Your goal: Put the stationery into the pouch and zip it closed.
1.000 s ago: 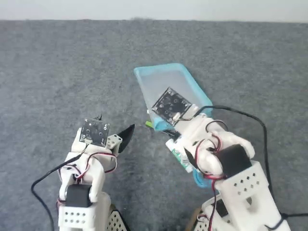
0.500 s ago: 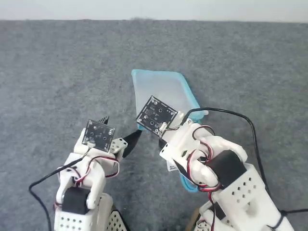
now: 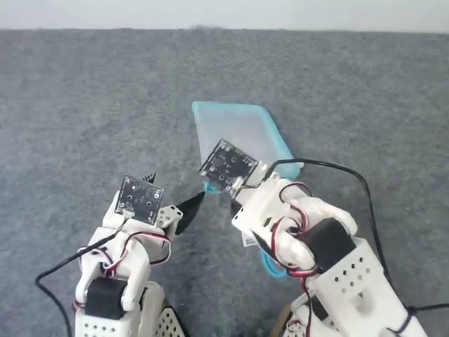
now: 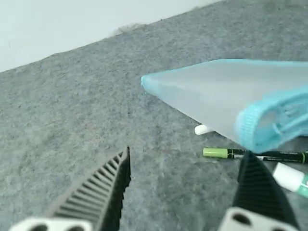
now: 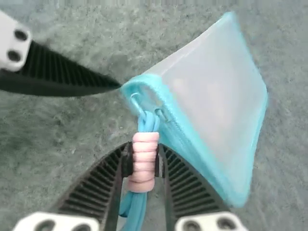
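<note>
The light blue translucent pouch [image 3: 238, 133] lies on the grey mat, with its near corner lifted. My right gripper [image 5: 143, 150] is shut on the pink bead [image 5: 144, 161] of the pouch's blue zipper cord, at the pouch [image 5: 216, 96] corner. My left gripper [image 4: 183, 183] stands open just left of that corner, nothing between its fingers. Between its fingers and the pouch [image 4: 231, 96], a green marker [image 4: 255, 155] and a white pen end [image 4: 204, 129] lie on the mat. A white and green item [image 4: 294, 179] lies beside them. In the high view the left gripper's dark finger [image 3: 188, 208] points at the pouch corner.
Grey mat [image 3: 84, 105] spreads open to the left and beyond the pouch. A black cable [image 3: 351, 175] loops from the right arm over the mat. A pale wall [image 3: 224, 14] borders the far edge.
The right arm swung left with the zipper pull, dragging and lifting the pouch's near corner; its wrist now covers the green marker in the high view. The left arm shifted slightly.
</note>
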